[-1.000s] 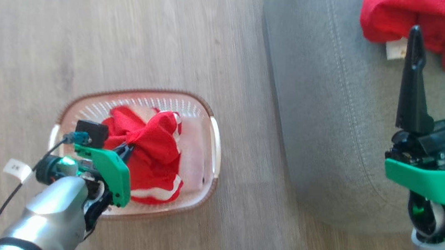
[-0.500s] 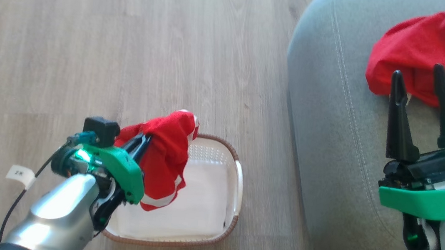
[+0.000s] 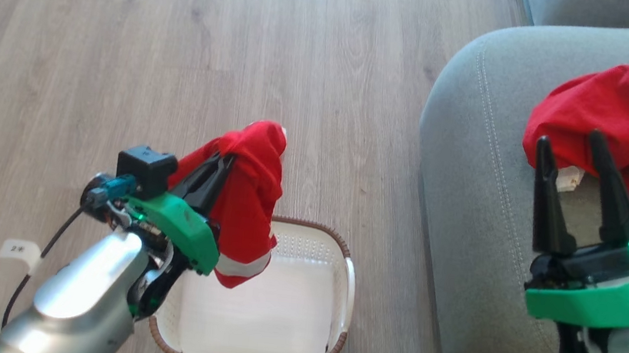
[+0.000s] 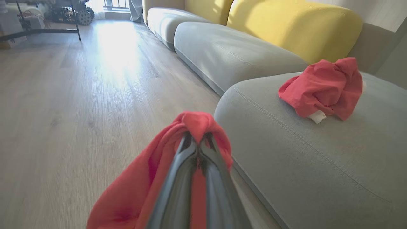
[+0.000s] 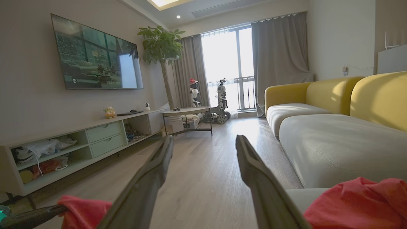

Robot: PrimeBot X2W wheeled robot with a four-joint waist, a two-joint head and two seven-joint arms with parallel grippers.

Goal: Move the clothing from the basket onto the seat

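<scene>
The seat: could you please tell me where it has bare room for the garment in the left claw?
The seat is bare along its stitched left edge and near corner, up to the red garment lying on it. The right is crowded: that garment, with the open right claw hovering by it. The left claw holds the second garment.

Open wood floor [image 3: 331, 83] lies between your left gripper [image 3: 224, 160] and the seat [image 3: 475, 218], whose rounded corner rises ahead and right of its fingers. The basket [image 3: 349, 299] sits below them. Just past the fingertips of your right gripper [image 3: 569, 137], a heaped red garment [image 3: 624, 111] blocks the seat; bare fabric lies left of them.
</scene>
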